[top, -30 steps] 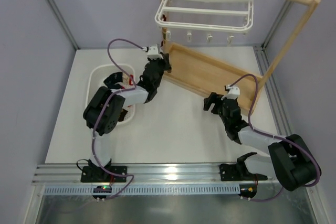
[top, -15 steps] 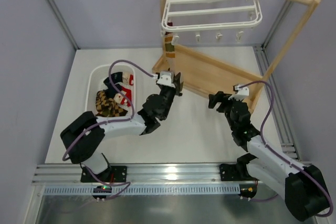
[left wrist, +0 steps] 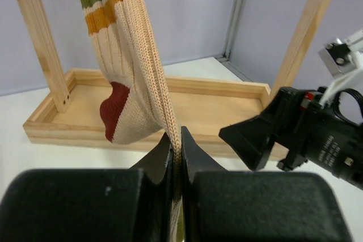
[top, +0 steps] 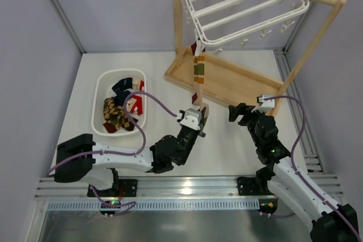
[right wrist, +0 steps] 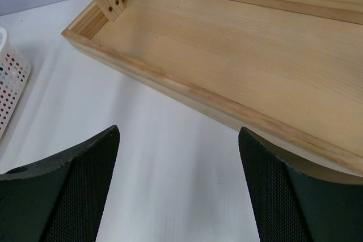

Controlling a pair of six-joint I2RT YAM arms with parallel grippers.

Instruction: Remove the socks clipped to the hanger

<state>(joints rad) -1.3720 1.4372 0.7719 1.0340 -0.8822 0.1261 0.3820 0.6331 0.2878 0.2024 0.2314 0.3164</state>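
A cream sock (top: 198, 77) with green and orange stripes and a red heel hangs stretched from a clip at the near left corner of the white hanger (top: 238, 12), which is tilted. My left gripper (top: 202, 118) is shut on the sock's lower end; in the left wrist view the sock (left wrist: 127, 77) runs down between the closed fingers (left wrist: 177, 145). My right gripper (top: 241, 113) is open and empty over the table, near the wooden stand's base; its fingers (right wrist: 74, 179) are wide apart.
The wooden rail stand (top: 232, 80) with its tray base stands at the back right. A white slotted basket (top: 102, 86) at the left holds several socks, dark navy, argyle and red. The right gripper shows in the left wrist view (left wrist: 295, 134).
My left gripper has pulled back toward the near edge with the sock, which is now drawn taut. The hanger has swung and tilted. The right arm has risen slightly.
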